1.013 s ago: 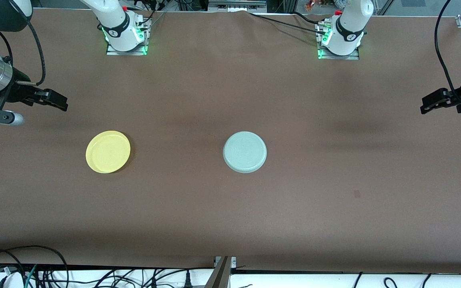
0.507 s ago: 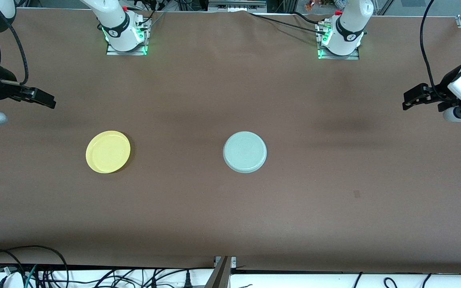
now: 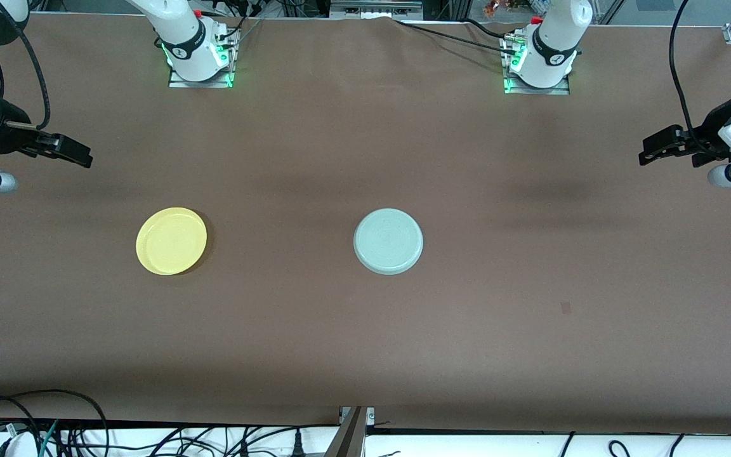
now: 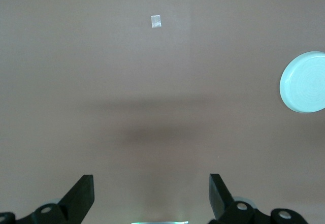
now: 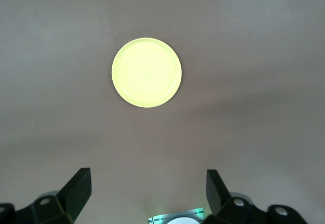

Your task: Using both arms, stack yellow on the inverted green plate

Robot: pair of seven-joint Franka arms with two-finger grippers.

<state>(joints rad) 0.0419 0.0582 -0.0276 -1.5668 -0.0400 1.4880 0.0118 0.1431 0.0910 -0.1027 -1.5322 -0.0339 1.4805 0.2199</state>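
left gripper (image 4: 151, 196) wide open, empty | right gripper (image 5: 147, 191) likewise, over counter (image 3: 365, 330) near yellow (image 3: 171, 240) | risk: yellow's thin rim slips, missing green plate (image 3: 388, 241)

We see bare bench (image 3: 365, 330) all around the yellow plate (image 3: 171, 240) and the green plate (image 3: 388, 241), which lie well apart. Nothing stands over either.

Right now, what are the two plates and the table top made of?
Yellow plate: probably plastic, smooth and evenly colored, with a soft sheen. Green plate: likely the same, upside down, faint rings on its base. Table: seems covered in matte brown sheet, perhaps paper or felt; no shine.
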